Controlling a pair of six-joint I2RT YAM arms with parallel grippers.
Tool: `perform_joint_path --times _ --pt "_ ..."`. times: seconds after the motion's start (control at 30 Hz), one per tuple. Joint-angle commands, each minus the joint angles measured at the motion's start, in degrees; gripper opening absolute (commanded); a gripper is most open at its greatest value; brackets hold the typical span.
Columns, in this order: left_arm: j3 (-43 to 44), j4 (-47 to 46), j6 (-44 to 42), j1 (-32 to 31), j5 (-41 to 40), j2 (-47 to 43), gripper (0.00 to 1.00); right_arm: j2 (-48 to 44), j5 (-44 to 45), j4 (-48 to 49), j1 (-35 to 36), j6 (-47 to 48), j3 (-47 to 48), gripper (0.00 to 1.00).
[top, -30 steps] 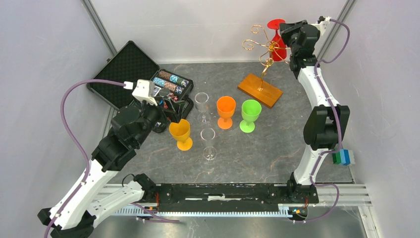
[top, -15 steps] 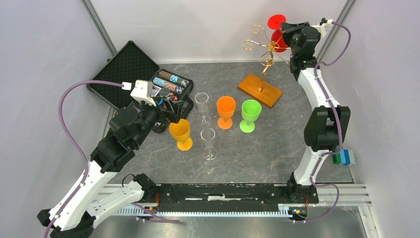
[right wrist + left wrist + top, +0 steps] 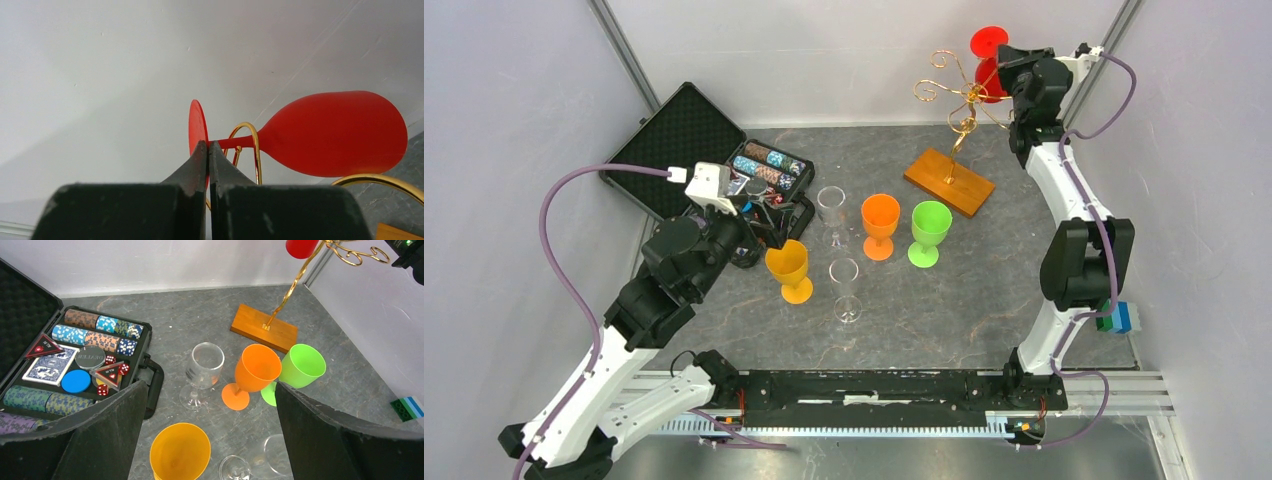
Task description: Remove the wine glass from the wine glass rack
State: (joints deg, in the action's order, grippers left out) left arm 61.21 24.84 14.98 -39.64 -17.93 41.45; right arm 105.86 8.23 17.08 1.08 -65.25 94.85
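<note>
The wine glass rack (image 3: 954, 95) is gold wire with curled arms on a wooden base (image 3: 948, 181) at the back right. A red wine glass (image 3: 990, 78) hangs on it upside down, foot (image 3: 987, 42) on top. My right gripper (image 3: 1009, 62) is shut on the edge of that foot (image 3: 196, 125). In the right wrist view the stem still passes through a gold loop (image 3: 255, 145), with the bowl (image 3: 335, 132) beyond it. My left gripper (image 3: 210, 386) is open and empty above a yellow glass (image 3: 180, 452). It shows in the top view (image 3: 769, 225) at mid left.
Yellow (image 3: 789, 268), orange (image 3: 880, 222) and green (image 3: 929, 230) glasses and two clear glasses (image 3: 832, 210) (image 3: 845, 285) stand mid-table. An open black case of poker chips (image 3: 764, 170) lies at the back left. A small block (image 3: 1117, 318) sits on the right.
My right gripper has closed on the foot of the red glass, tilting its bowl on the rack. My left arm has stayed almost still.
</note>
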Motion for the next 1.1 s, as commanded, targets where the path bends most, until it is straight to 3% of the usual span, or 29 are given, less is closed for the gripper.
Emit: perform_joint_path --times 0.0,0.23,0.57,1.07 --pt "0.1 -0.9 0.9 -0.1 -0.7 -0.7 1.00 -4.5 3.4 3.2 0.0 -0.2 -0.9 0.00" --pt "0.3 -0.9 0.9 -0.2 -0.7 -0.8 1.00 -6.9 6.4 1.0 0.3 -0.6 -2.3 0.00" --pt "0.4 -0.8 0.9 -0.1 -0.7 -0.8 1.00 -8.7 3.6 0.9 2.0 -3.6 -5.1 0.00" --pt "0.2 -0.7 0.9 -0.2 -1.0 -0.8 1.00 -0.2 -5.6 8.5 2.6 -7.0 1.6 0.00"
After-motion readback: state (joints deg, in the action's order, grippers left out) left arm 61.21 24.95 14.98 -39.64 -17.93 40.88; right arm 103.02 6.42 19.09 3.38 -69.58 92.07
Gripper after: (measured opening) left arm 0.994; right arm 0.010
